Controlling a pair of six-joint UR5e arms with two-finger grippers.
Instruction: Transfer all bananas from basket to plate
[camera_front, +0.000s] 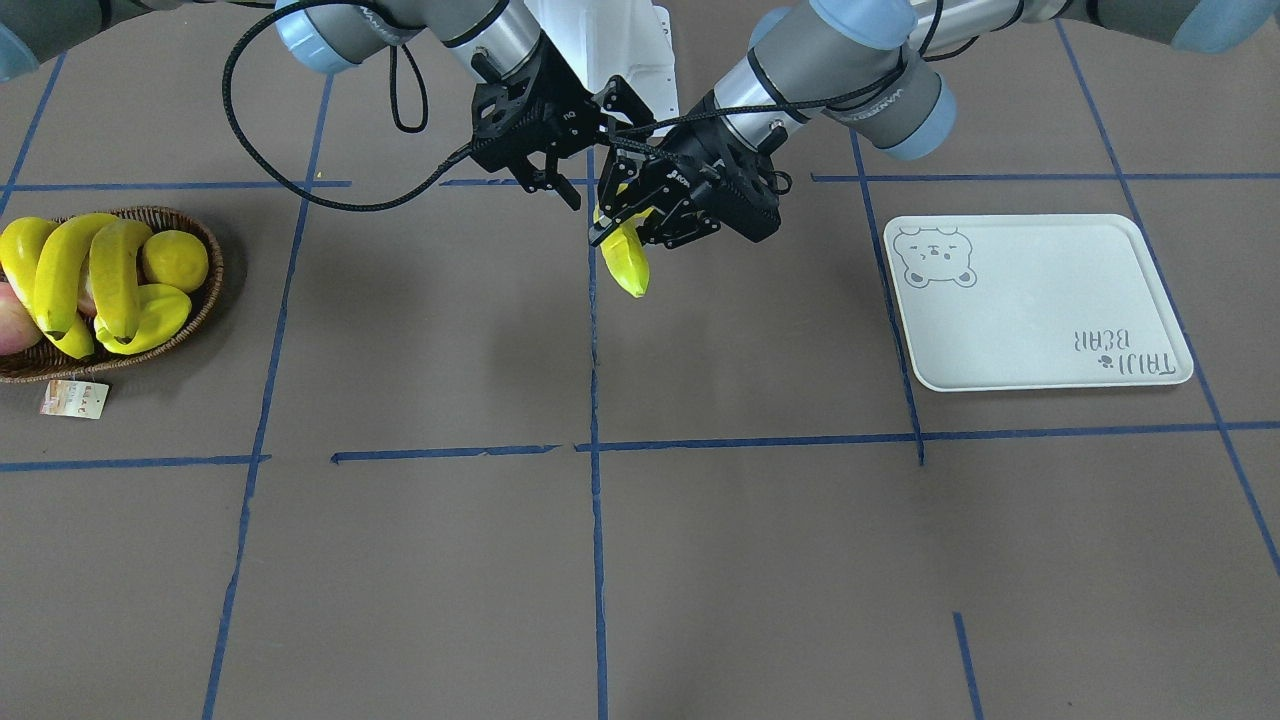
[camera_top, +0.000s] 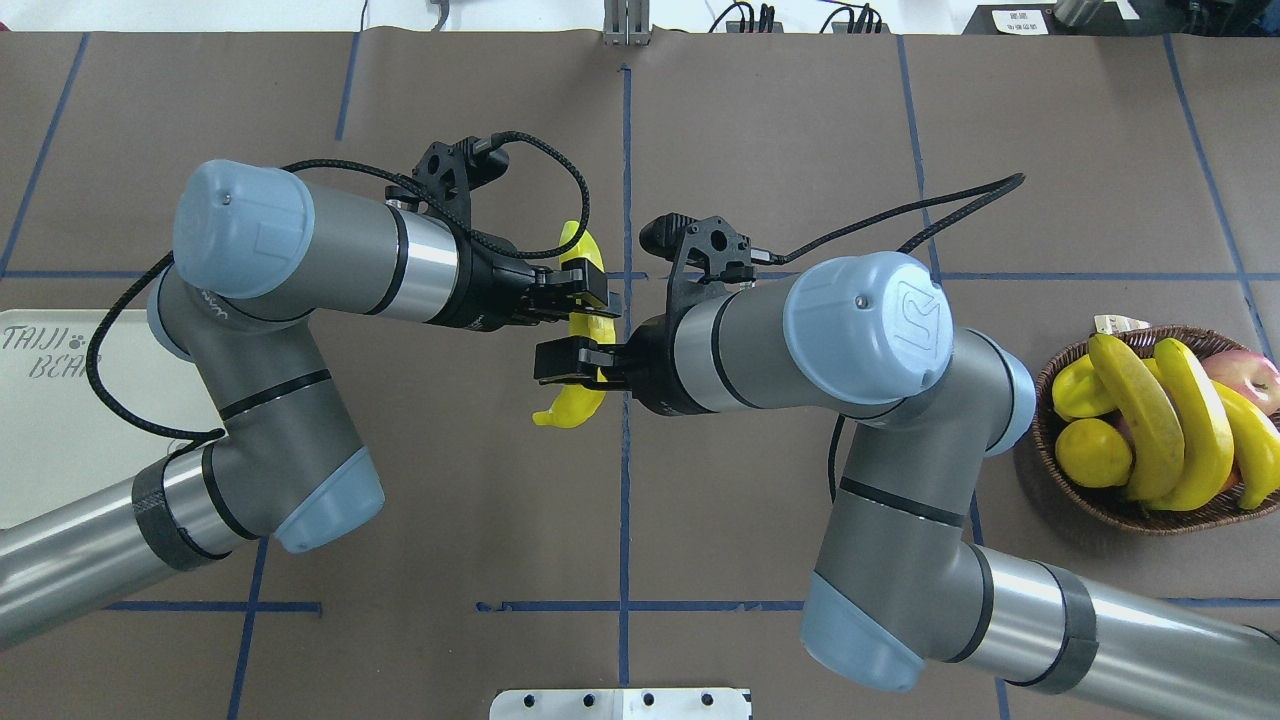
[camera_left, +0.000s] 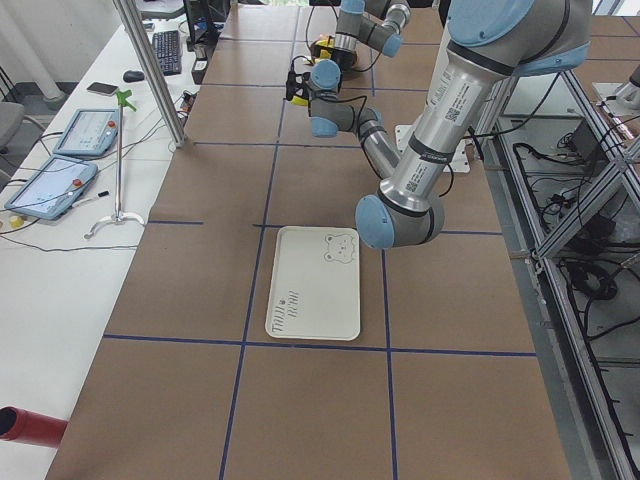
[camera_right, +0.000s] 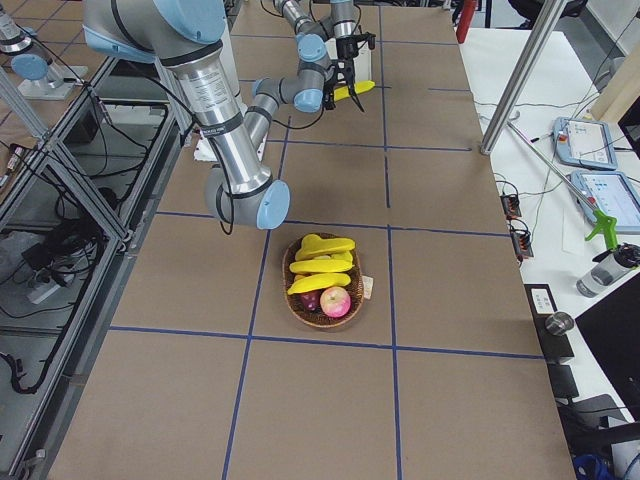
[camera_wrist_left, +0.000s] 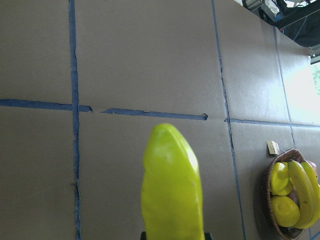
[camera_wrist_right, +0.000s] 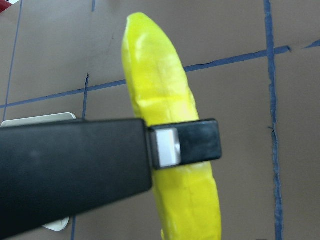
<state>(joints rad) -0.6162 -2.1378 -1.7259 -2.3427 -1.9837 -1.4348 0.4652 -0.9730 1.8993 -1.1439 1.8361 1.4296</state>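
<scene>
In the front-facing view the left gripper (camera_front: 618, 222) was clamped on one banana (camera_front: 628, 265), held in the air over the middle of the table between the basket (camera_front: 214, 275) and the plate (camera_front: 1050, 300). The fingers of the right gripper (camera_front: 562, 193) looked apart, just beside the fruit. In the overhead view three other bananas (camera_top: 1135, 420) lay in the basket, and in the right wrist view a black finger (camera_wrist_right: 200, 142) of the left gripper crossed the held banana.

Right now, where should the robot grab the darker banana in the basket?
Probably its middle, from straight above, fingers across its width: the darker banana lies on top of the pile in the basket, middle uncovered, ends close to the rim.
</scene>
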